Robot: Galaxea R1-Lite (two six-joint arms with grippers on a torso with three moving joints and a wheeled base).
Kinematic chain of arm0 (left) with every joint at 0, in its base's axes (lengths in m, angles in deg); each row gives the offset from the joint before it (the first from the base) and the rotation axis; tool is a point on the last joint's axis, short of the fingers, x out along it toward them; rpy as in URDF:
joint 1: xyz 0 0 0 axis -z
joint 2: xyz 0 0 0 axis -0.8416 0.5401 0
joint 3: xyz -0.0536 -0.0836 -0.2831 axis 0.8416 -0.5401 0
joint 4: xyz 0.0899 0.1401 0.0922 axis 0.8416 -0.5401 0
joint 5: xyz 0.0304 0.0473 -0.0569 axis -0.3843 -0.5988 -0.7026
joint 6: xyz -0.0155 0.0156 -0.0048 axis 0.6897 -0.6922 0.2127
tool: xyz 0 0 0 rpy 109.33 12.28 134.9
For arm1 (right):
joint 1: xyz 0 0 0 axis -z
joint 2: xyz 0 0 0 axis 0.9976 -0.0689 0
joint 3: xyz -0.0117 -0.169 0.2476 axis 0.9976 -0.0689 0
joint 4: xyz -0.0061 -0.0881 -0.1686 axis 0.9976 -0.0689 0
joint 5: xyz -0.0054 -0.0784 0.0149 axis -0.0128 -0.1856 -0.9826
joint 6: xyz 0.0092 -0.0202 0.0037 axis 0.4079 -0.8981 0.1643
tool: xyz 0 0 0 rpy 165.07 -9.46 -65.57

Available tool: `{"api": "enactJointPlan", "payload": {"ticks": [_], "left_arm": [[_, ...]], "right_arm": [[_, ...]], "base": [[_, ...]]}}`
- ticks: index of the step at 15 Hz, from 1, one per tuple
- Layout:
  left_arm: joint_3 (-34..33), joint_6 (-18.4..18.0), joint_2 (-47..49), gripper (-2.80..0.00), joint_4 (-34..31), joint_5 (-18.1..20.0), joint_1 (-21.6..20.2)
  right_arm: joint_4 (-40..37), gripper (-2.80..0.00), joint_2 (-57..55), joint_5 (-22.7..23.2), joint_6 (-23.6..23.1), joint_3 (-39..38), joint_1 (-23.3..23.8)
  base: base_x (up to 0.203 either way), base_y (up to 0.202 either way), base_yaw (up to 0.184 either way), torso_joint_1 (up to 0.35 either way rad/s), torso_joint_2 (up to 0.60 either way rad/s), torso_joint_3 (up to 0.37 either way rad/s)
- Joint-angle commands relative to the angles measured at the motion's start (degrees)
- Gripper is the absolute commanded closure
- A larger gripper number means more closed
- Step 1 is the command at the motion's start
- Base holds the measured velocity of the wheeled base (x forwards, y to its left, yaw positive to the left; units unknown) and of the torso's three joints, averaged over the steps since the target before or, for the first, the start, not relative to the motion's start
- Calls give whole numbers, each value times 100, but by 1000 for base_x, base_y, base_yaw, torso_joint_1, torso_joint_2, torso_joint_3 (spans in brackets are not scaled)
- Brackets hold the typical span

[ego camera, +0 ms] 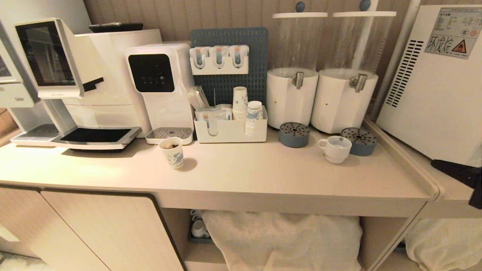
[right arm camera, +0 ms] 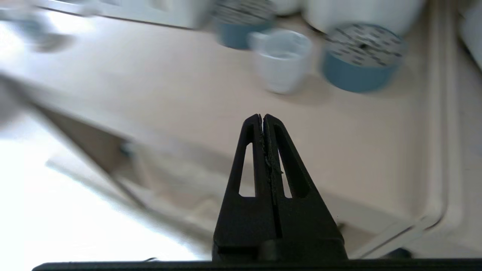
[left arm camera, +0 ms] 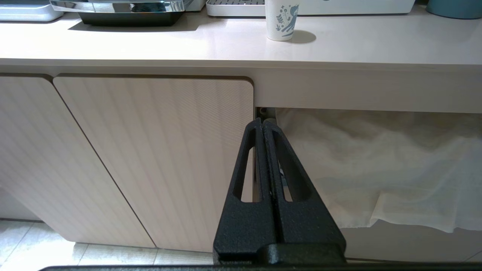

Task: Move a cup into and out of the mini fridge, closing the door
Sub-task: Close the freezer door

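The cup (ego camera: 335,148), small, white and with a loop handle, stands on the counter between two blue drip trays. It is also in the right wrist view (right arm camera: 282,62). The mini fridge (ego camera: 437,86) is at the far right, showing its side with vent slots and a warning sticker. Its door is out of view. My right gripper (ego camera: 437,164) hangs shut and empty over the counter's right end, short of the cup; its fingers are pressed together in its own view (right arm camera: 262,116). My left gripper (left arm camera: 262,121) is shut and empty, low in front of the cabinet.
A patterned paper cup (ego camera: 172,151) stands mid-counter. Behind are a coffee machine (ego camera: 75,82), a water dispenser (ego camera: 162,86), an organiser tray (ego camera: 229,131) with paper cups and two drink dispensers (ego camera: 292,94). Blue drip trays (ego camera: 294,134) (ego camera: 359,141) flank the cup. The counter has a raised right rim (ego camera: 414,165).
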Motion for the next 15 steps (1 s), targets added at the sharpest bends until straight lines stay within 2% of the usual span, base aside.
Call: {"api": "enactJointPlan", "payload": {"ticks": [1, 2, 3, 6, 7, 10, 11, 12, 13, 15], "left_arm": [[0, 0, -2, 0, 0, -5, -2], [-8, 0, -2, 0, 0, 3, -2], [0, 0, -2, 0, 0, -5, -2], [0, 0, -2, 0, 0, -5, -2], [0, 0, -2, 0, 0, 3, -2], [0, 0, -2, 0, 0, -5, -2], [0, 0, -2, 0, 0, 4, -2], [0, 0, -2, 0, 0, -5, -2], [-8, 0, -2, 0, 0, -5, -2], [0, 0, -2, 0, 0, 0, -2]], "right_arm": [[-905, 0, 1714, 208, 32, -27, 33], [-1323, 0, 2219, 186, 61, -47, -84], [-1734, 0, 2772, -51, 139, -78, -386], [-2928, 0, 4609, -1249, 705, -153, -1485], [-3381, 0, 5154, -1669, 862, -169, -1702], [-4272, 0, 6745, -2984, 1119, -329, -1927], [-4393, 0, 7061, -3431, 1135, -442, -1962], [-4412, 0, 7230, -4204, 1158, -645, -1991], [-4284, 0, 7235, -4704, 1157, -957, -2010], [-3413, 0, 7223, -4794, 986, -1825, -2022]], "base": [[0, 0, 0, 0, 0, 0], [0, 0, 0, 0, 0, 0], [0, 0, 0, 0, 0, 0], [0, 0, 0, 0, 0, 0], [0, 0, 0, 0, 0, 0], [0, 0, 0, 0, 0, 0], [0, 0, 0, 0, 0, 0], [0, 0, 0, 0, 0, 0], [0, 0, 0, 0, 0, 0], [0, 0, 0, 0, 0, 0]]}}
